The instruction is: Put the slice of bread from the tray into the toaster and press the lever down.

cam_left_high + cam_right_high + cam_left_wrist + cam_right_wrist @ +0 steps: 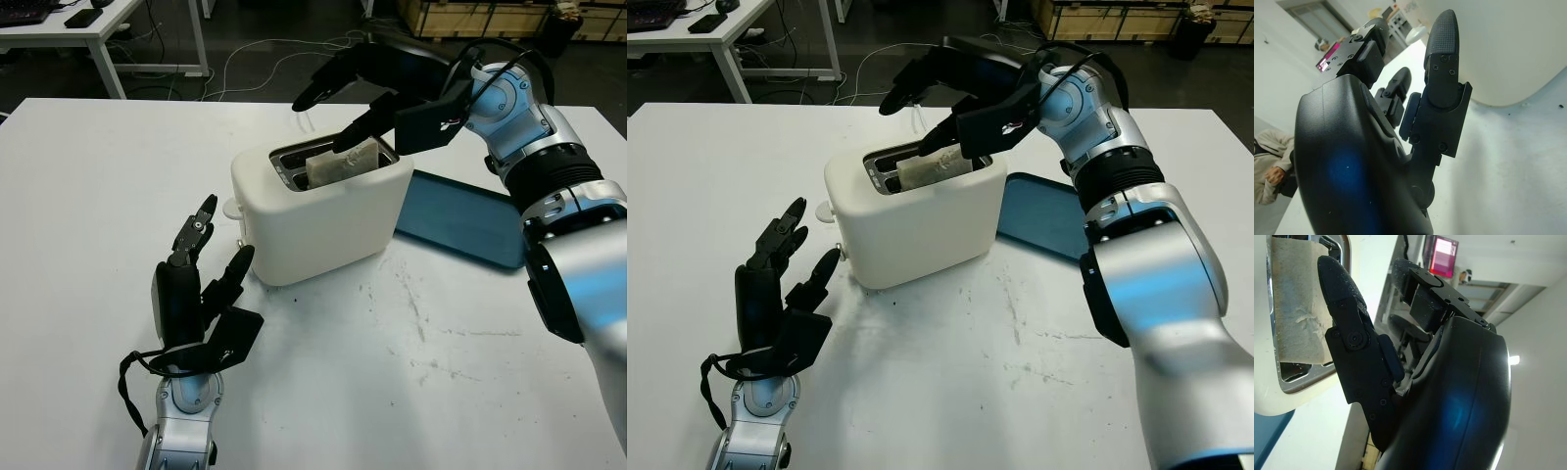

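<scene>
A white toaster stands mid-table. A slice of bread sits in its front slot, tilted, with its top edge sticking out. My right hand hovers open over the slots; its thumb is just above the top of the bread, while the other fingers are raised well above it. The lever knob juts from the toaster's left end, in its upper position. My left hand is open just left of the toaster, a little below the knob. The blue tray lies to the toaster's right.
The tray's near corner reaches towards my right forearm. Bare white table spreads in front of the toaster and to its left. Beyond the far table edge are desks, floor cables and wooden crates. A seated person appears in the left wrist view.
</scene>
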